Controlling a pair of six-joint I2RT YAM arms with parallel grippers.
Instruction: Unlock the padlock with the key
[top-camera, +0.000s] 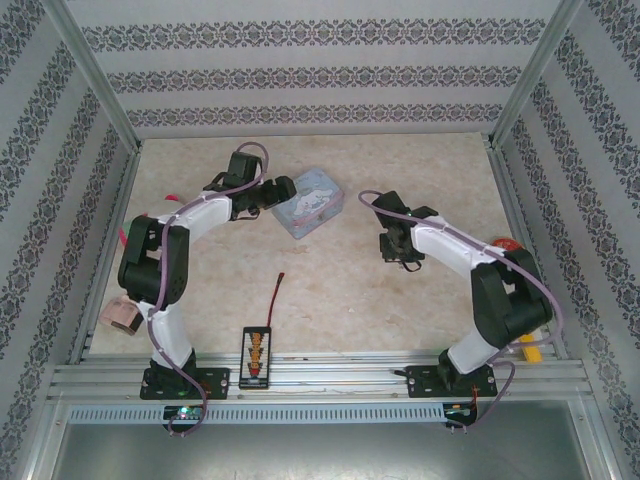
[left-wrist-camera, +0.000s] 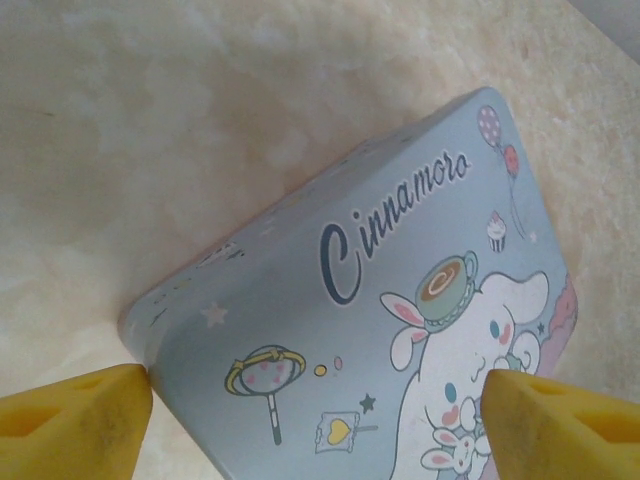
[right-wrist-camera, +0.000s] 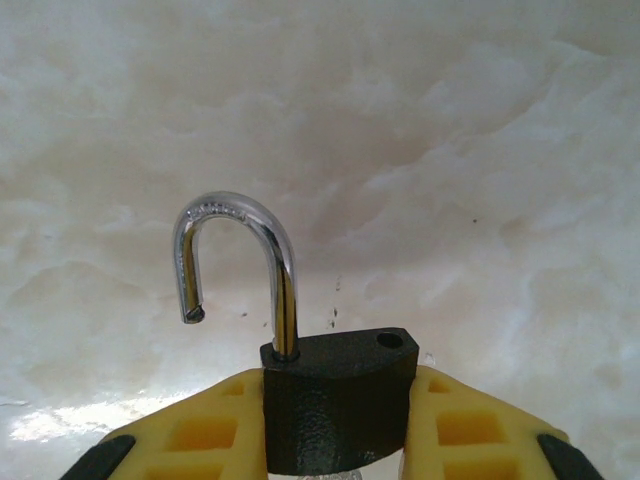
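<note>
Right gripper (right-wrist-camera: 340, 425) pinches the small padlock (right-wrist-camera: 338, 385) by its dark body's flat sides, above the table's (top-camera: 330, 310) right half, shackle (right-wrist-camera: 235, 215) swung open. It looks rigid, dense, likely slick metal. Left gripper (left-wrist-camera: 315, 430) is spread above a blue tin (left-wrist-camera: 400, 250).

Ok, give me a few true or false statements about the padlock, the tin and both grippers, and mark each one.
1. The right gripper is shut on the padlock. True.
2. The shackle is latched at both ends. False: one end hangs free, out of its hole.
3. The left gripper is clamped on the blue tin. False: its jaws stand open over the tin.
4. The tin's lid bears a cartoon character. True.
</note>
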